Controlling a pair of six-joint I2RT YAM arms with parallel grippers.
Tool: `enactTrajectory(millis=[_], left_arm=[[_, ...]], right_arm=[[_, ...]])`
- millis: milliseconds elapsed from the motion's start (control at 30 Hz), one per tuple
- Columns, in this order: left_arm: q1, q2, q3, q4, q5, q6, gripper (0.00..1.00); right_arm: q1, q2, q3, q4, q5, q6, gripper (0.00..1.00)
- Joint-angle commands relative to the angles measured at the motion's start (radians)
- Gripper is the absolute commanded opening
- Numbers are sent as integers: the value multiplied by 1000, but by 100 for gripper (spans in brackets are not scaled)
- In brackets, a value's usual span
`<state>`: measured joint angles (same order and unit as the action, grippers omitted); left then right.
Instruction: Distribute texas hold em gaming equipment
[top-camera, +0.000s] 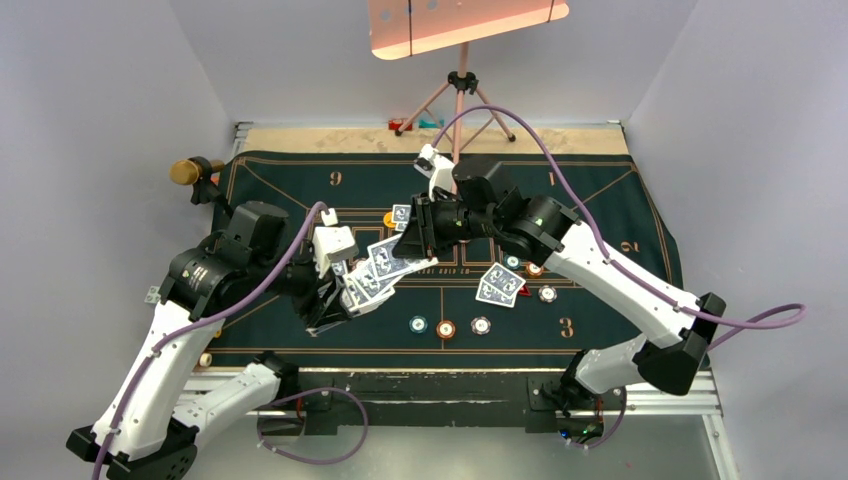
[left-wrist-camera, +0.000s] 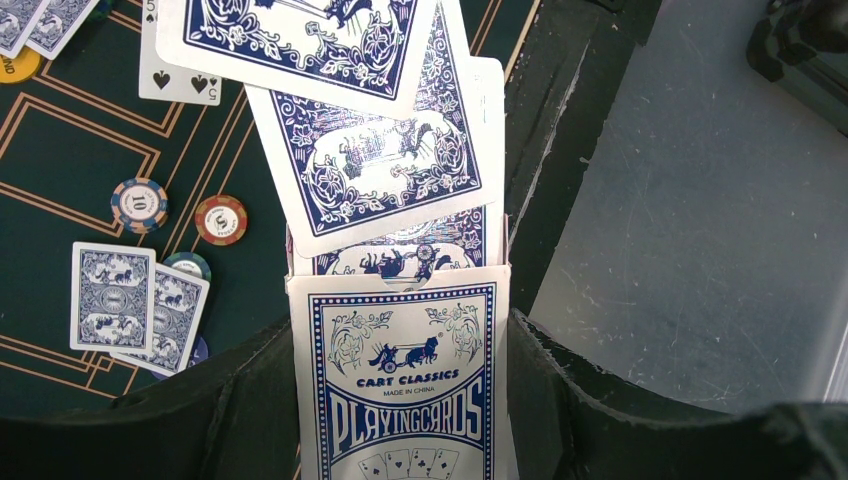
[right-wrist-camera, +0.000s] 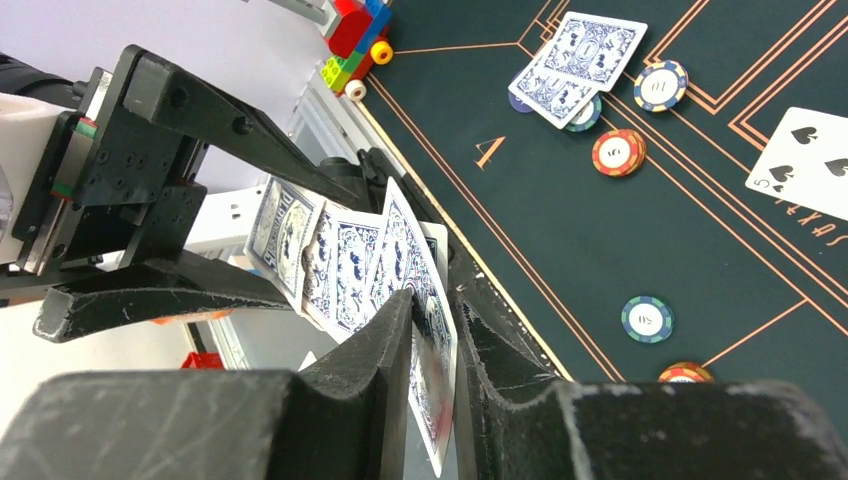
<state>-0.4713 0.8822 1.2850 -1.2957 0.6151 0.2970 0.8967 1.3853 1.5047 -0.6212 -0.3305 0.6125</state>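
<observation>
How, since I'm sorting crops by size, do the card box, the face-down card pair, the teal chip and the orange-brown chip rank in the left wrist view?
1. card box, though it is nearest the camera.
2. face-down card pair.
3. teal chip and orange-brown chip: alike, unranked.

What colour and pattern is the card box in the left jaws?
Card box: white with ornate blue print; clearest in left wrist view.
</observation>
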Motion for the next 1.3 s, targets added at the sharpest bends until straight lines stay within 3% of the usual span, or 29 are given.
enactTrajectory(millis=[0,133,567,800,933,1100,1267], left_arm=[[7,-4,25,41,15,-19,2],[7,-4,24,42,15,-20,2],[7,-4,35,38,16,-22,2],[7,-2,34,38,17,-22,2],[7,-1,36,35,15,-18,2],[7,-8,34,29,12,-10,2],[7,-19,37,28,16,-10,2]], right_arm=[[7,-20,53,19,9,-27,21],[6,-27,71,9,15,-33,17],[36,5,67,-18,33,-68,21],[39,-26,111,41,-39,-28,1],[32,-37,182,39,-86,-22,0],[-34,-43,274,-56,-25,-71,0],[-137,-68,182,-88,118,-148,0]])
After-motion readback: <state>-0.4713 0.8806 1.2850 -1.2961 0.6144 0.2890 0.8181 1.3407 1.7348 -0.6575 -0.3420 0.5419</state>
